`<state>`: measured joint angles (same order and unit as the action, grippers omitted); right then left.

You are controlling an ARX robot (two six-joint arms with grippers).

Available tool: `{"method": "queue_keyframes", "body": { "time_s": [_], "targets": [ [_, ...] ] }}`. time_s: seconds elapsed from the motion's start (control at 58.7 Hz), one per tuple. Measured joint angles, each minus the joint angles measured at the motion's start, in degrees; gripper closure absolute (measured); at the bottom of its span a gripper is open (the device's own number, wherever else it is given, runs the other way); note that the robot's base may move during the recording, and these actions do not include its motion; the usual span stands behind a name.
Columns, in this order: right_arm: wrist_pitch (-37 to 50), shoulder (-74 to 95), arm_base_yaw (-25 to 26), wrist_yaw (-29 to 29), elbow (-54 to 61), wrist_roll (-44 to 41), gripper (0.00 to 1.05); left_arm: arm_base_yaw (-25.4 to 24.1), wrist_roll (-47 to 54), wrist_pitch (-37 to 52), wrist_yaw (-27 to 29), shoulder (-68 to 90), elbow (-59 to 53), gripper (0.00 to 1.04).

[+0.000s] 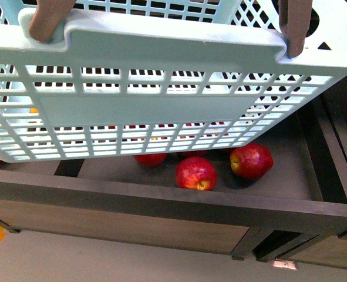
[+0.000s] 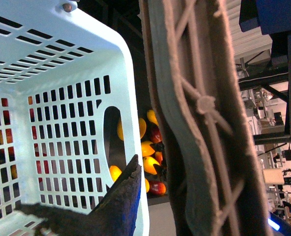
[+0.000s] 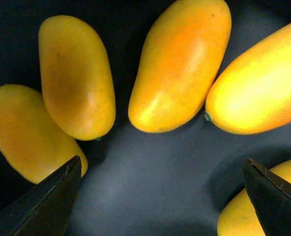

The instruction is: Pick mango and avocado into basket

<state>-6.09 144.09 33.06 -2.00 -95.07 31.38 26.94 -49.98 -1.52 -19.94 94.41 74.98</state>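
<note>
**Both fruits outstanding; right gripper poised over the mangoes**

Front view: the basket is raised and tilted, filling the upper part of the picture, with a brown handle at its top edge. Directly below the basket sits a dark wooden bin holding red apples. Neither arm is visible here, and there is no mango or avocado.

Left wrist view: the slotted walls and the part of the floor shown are bare, so nothing appears to be loaded yet. The handle runs close past the camera. Only one dark finger of the left gripper shows, beside the handle; whether it is clamped on it I cannot tell. Beyond the basket's end wall lies a heap of yellow fruit.

Right wrist view: the right gripper is spread wide and holds nothing. It hangs over several mangoes on a dark surface, outside the basket. The nearest candidate mango lies just ahead of the gap between the fingertips.

Judgement: task at its start. Mango not yet grasped; avocado not seen in any view.
</note>
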Motion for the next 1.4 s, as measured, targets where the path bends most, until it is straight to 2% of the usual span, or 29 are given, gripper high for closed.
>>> {"method": "queue_keyframes", "body": {
  "time_s": [0.63,1.397],
  "targets": [
    [-9.2,14.9,0.3,-0.8,-23.1,3.7,0.09,0.0,0.0,0.0,0.0,0.0,0.0,0.77],
    [-19.8,28.9,1.1,-3.9,-44.2,3.3,0.09,0.0,0.0,0.0,0.0,0.0,0.0,0.77]
  ]
}}
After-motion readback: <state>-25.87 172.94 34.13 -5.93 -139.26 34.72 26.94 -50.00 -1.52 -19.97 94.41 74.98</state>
